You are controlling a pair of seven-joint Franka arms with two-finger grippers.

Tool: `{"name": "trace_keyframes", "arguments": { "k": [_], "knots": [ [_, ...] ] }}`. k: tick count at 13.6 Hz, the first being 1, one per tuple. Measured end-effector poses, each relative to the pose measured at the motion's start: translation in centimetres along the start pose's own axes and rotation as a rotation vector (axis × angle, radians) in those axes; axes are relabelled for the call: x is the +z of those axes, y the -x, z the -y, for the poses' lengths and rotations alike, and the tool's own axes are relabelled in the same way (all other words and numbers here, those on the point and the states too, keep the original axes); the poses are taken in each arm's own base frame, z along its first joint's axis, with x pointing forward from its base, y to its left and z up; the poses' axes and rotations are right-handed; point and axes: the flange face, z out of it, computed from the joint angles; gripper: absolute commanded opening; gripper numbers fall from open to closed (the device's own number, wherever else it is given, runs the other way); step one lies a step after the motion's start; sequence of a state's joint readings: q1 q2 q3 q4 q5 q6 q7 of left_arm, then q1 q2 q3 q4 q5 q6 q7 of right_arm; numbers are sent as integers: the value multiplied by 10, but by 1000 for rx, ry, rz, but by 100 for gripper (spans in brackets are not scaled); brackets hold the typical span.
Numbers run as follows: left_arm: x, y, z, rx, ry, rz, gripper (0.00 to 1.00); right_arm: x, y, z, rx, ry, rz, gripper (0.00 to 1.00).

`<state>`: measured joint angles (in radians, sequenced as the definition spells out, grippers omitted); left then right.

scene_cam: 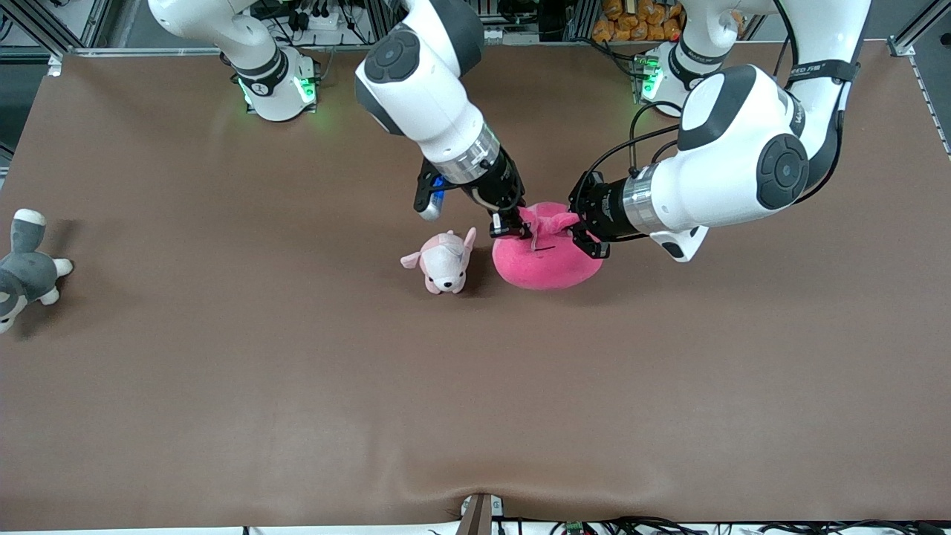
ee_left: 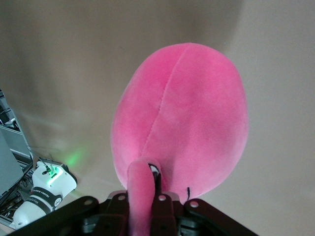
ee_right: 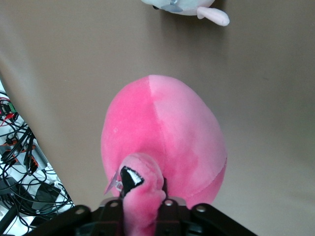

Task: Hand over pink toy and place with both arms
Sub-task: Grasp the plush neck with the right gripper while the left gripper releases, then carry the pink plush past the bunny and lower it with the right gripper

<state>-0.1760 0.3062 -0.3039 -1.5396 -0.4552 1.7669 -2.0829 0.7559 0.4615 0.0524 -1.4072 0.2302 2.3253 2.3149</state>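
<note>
The pink toy (scene_cam: pixel 546 260) is over the middle of the table, and it hangs well clear of the surface. My right gripper (scene_cam: pixel 511 223) is closing on a fold at the toy's top, on the side toward the right arm's end. My left gripper (scene_cam: pixel 583 227) is shut on a floppy ear at the top, on the side toward the left arm's end. In the left wrist view the ear (ee_left: pixel 142 196) runs between the jaws, with the toy's body (ee_left: pixel 187 118) past them. In the right wrist view a bunched fold with a black eye (ee_right: pixel 140 194) is between the jaws.
A small pale pink-and-white puppy plush (scene_cam: pixel 443 261) lies close beside the pink toy toward the right arm's end; it also shows in the right wrist view (ee_right: pixel 187 7). A grey-and-white plush (scene_cam: pixel 26 267) lies at the table's edge at the right arm's end.
</note>
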Motion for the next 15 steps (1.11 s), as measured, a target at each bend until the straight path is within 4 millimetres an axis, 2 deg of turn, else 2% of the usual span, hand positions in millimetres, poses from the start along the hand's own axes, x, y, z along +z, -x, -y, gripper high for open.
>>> {"name": "trace_keyframes", "arguments": {
  "k": [2, 3, 4, 5, 8, 10, 11, 13, 15],
  "knots": [
    [0, 0, 0, -1, 1, 1, 31, -4, -3, 6, 6, -12, 0, 0],
    [-1, 0, 0, -1, 3, 3, 65, -10, -5, 14, 14, -20, 1, 0],
    [-2, 1, -1, -2, 7, 8, 92, -19, -9, 25, 28, -21, -7, 0],
    [-5, 1, -2, -3, 12, 16, 100, -32, -16, 39, 46, -18, -17, 0],
    [-16, -5, -5, -4, 15, 5, 100, -75, -52, 88, 100, -14, -64, 0],
    [-32, -14, -4, 56, 10, -65, 100, -93, -79, 112, 86, -18, -102, 0],
    [-42, -21, -3, 104, 6, -101, 100, -100, -101, 126, 87, -10, -125, 0],
    [-66, -40, 0, 242, -8, -166, 100, -118, -163, 163, 96, 7, -169, 0],
    [-88, -69, 3, 389, -42, -255, 100, -141, -245, 199, 129, 64, -159, 0]
  ]
}}
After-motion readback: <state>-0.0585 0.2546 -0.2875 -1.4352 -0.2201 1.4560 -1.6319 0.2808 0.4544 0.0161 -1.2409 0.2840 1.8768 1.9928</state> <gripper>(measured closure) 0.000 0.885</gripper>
